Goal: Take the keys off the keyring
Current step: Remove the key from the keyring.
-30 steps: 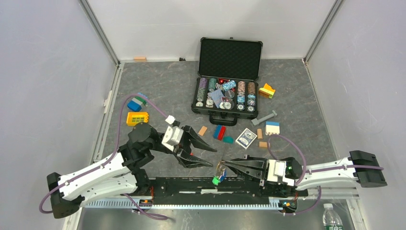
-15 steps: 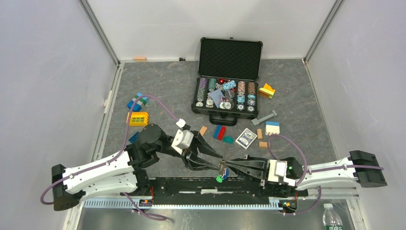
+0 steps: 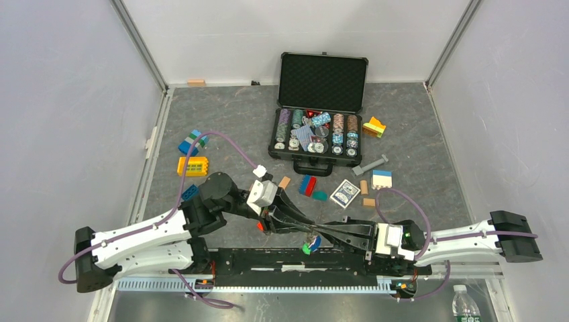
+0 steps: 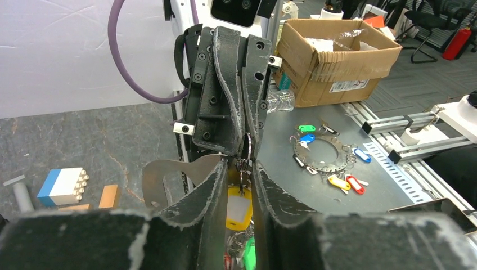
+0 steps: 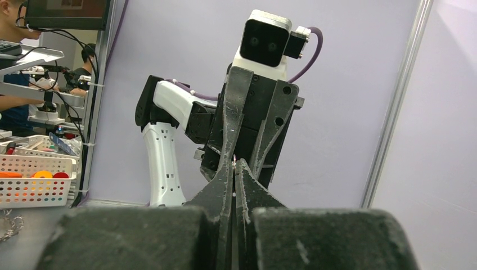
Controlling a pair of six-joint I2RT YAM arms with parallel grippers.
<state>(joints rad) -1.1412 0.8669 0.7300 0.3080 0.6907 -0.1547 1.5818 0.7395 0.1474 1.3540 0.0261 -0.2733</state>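
Observation:
My right gripper [image 3: 315,231] is shut on the thin keyring [image 4: 247,145] and holds it above the near rail. The keys [image 3: 310,245] hang below it as a bunch, showing green and blue heads from above. My left gripper [image 3: 306,230] meets the right one tip to tip. Its fingers [image 4: 216,180] stand a narrow gap apart on either side of the dangling wire, with a yellow key head [image 4: 238,207] and a green one [image 4: 249,256] seen between them. In the right wrist view only a silver glint of the keyring [image 5: 233,160] shows at my right gripper [image 5: 234,164].
An open black case [image 3: 321,70] of poker chips sits at the back. A card deck [image 3: 346,193], red and blue blocks [image 3: 308,185] and a yellow block [image 3: 192,165] lie on the mat. A black rail [image 3: 268,261] runs under both grippers.
My left arm has shifted slightly right, beside the right gripper, and its jaws have narrowed around the hanging keys. The right gripper has stayed put, still shut.

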